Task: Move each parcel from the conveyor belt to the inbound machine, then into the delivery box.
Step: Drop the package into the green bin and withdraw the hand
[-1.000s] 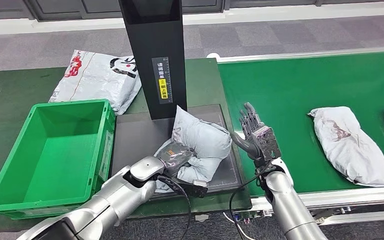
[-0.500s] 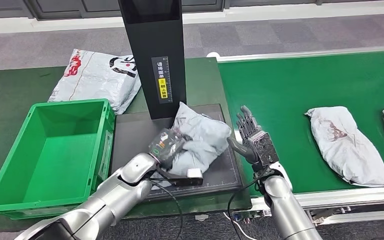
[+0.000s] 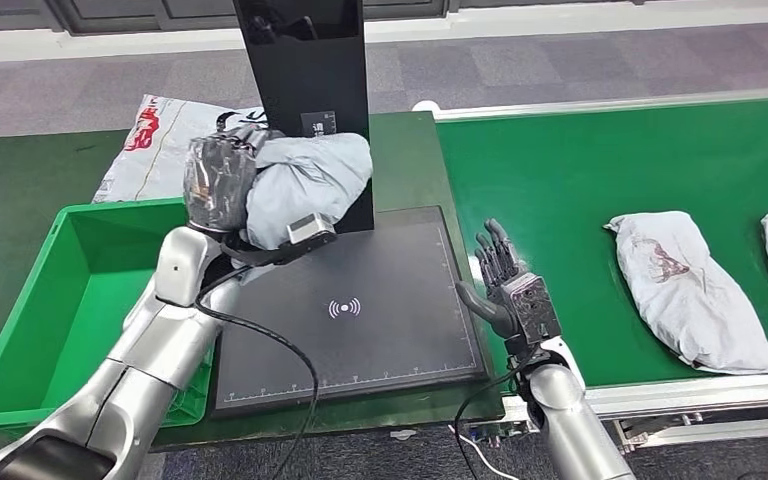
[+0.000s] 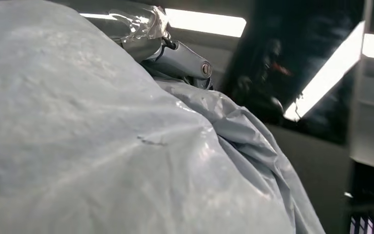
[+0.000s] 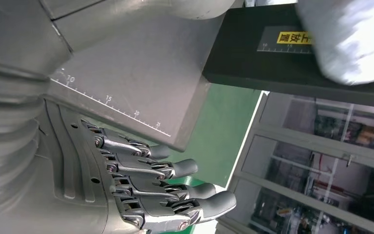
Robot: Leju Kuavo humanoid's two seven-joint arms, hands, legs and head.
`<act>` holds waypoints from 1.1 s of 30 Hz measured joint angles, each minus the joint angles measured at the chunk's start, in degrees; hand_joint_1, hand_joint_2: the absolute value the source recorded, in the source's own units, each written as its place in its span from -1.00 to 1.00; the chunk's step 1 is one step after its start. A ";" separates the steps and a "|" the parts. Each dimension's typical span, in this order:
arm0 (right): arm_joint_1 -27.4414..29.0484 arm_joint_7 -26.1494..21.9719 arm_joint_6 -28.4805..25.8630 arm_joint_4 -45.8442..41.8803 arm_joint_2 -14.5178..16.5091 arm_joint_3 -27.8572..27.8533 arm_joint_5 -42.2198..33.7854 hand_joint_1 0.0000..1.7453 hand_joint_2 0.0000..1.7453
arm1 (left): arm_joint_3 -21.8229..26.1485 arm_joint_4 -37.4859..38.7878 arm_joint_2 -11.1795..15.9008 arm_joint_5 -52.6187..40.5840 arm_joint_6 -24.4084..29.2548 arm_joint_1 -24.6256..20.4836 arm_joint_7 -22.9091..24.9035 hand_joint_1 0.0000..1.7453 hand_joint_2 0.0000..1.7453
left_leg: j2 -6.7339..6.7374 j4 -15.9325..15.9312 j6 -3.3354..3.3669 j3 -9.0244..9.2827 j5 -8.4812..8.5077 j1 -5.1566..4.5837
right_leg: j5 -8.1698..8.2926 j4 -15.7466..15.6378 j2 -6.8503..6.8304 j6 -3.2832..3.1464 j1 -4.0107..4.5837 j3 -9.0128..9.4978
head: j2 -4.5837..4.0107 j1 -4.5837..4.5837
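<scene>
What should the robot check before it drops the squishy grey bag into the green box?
1. Grip: the left hand holds the soft grey plastic parcel up in the air. Ok.
2. Parcel over the box: it hangs by the black upright scanner column, above the box's near corner and the pad, not over the middle of the green plastic crate. Not ok.
3. Room in the crate: its inside looks bare. Ok.
4. Scan finished: the flat black scanner pad shows no sign. Cannot tell.
5. Right hand out of the way: it is open beside the pad's edge. Ok.
6. Next parcel ready: a white crumpled parcel lies on the green conveyor belt. Ok.
</scene>
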 joint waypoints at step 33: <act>6.32 3.05 -1.13 -8.71 0.59 -2.17 2.23 -1.00 1.00 | 11.23 4.58 11.00 -20.87 -7.35 4.04 35.56 1.00 1.00 | 0.31 -0.01 -0.16 -0.06 0.01 0.06 | 0.02 0.00 0.25 -0.13 0.21 -0.17 | 0.00 0.00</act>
